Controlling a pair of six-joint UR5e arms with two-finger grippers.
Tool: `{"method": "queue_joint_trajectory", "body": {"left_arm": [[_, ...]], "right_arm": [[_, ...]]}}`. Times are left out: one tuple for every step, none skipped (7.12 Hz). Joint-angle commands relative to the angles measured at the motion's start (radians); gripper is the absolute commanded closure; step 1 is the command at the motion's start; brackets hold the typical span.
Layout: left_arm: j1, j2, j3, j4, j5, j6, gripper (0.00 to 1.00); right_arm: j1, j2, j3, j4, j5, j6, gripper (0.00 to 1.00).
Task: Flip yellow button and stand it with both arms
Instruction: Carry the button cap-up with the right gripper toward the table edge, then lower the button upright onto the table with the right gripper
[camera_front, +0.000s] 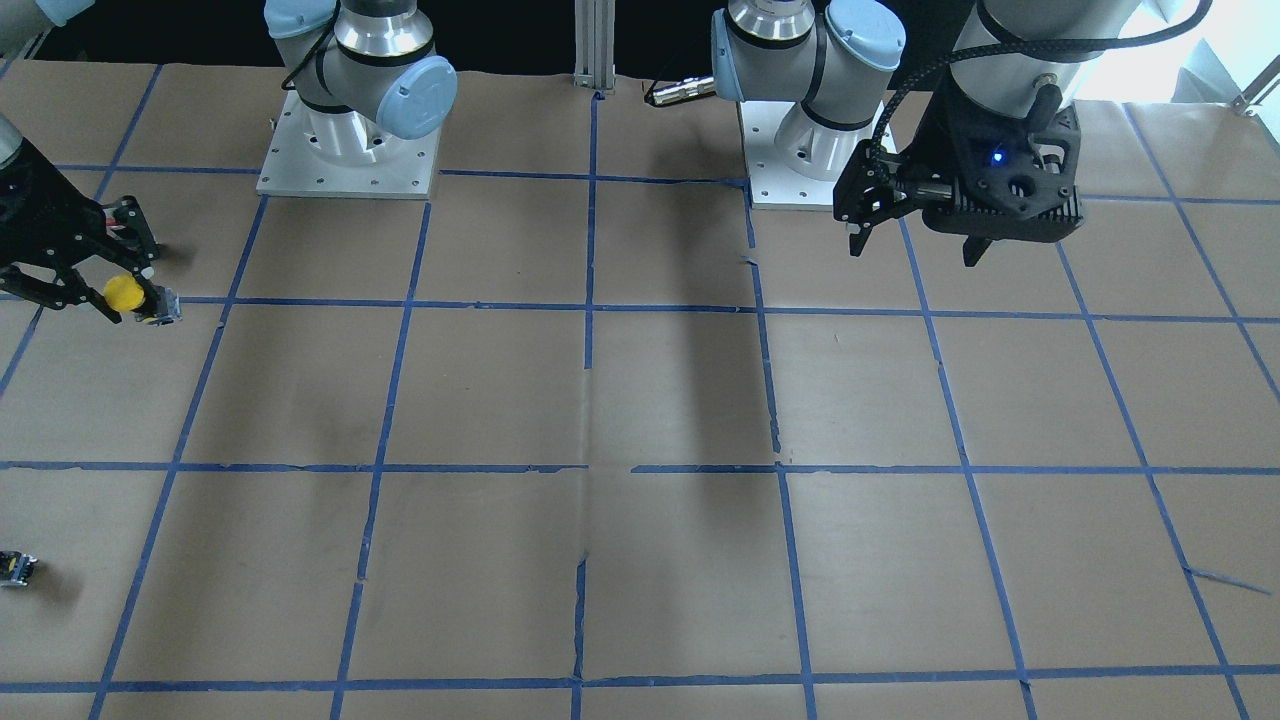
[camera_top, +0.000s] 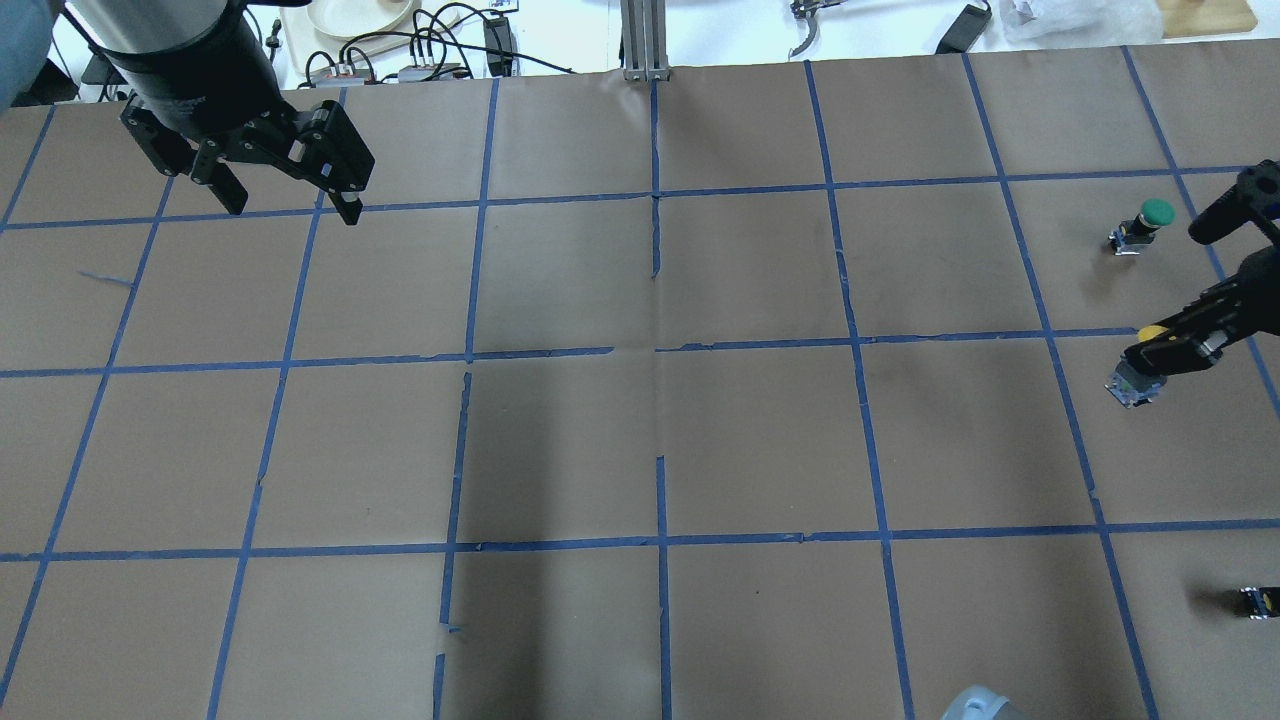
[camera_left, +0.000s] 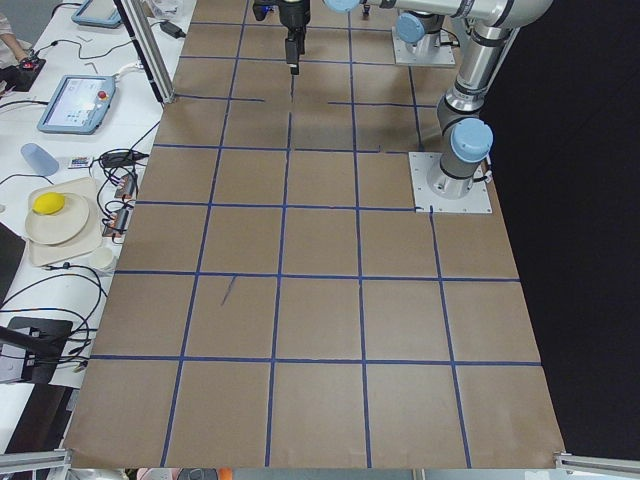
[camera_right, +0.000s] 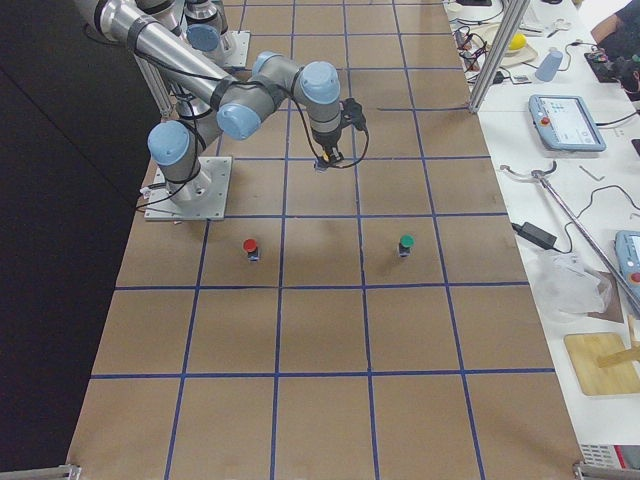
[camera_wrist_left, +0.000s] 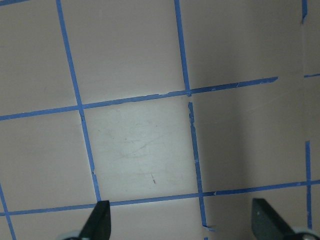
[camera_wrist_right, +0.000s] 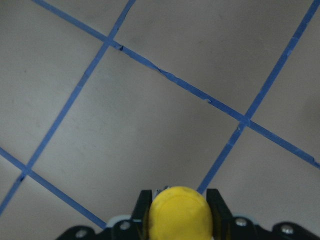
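Yellow button (camera_front: 125, 292): a round yellow cap on a short black-and-grey body. It is clamped by the cap in the black right gripper (camera_wrist_right: 178, 204) at the table's right side, body pointing down. Left gripper (camera_top: 293, 210): black, blue-lit, held with jaws spread above the far left.

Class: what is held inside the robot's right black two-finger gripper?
A small yellow-capped push-button, its round cap between the fingers of the right gripper. In the wrist view the cap hides its black-and-grey body, seen in the front view.
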Motion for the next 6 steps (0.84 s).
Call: {"method": "queue_joint_trajectory", "body": {"left_arm": [[0.023,-0.008,-0.004,0.056,-0.025,-0.063,0.01],[0.03,-0.005,-0.03,0.061,-0.024,-0.083,0.0],[0.045,-0.003,-0.026,0.062,-0.033,-0.083,0.0],[0.051,0.0,-0.033,0.061,-0.035,-0.083,0.0],[0.051,0.011,-0.041,0.055,-0.032,-0.085,0.0],[0.054,0.009,-0.041,0.055,-0.035,-0.083,0.0]], "right_arm": [[-0.087,0.044,0.001,-0.04,0.04,-0.279,0.76],[-0.107,0.107,0.0,-0.108,0.067,-0.347,0.76],[-0.134,0.179,-0.002,-0.165,0.107,-0.456,0.76],[-0.165,0.228,-0.002,-0.169,0.155,-0.528,0.76],[-0.179,0.245,-0.002,-0.188,0.17,-0.576,0.84],[-0.19,0.256,0.004,-0.233,0.178,-0.625,0.84]]}}
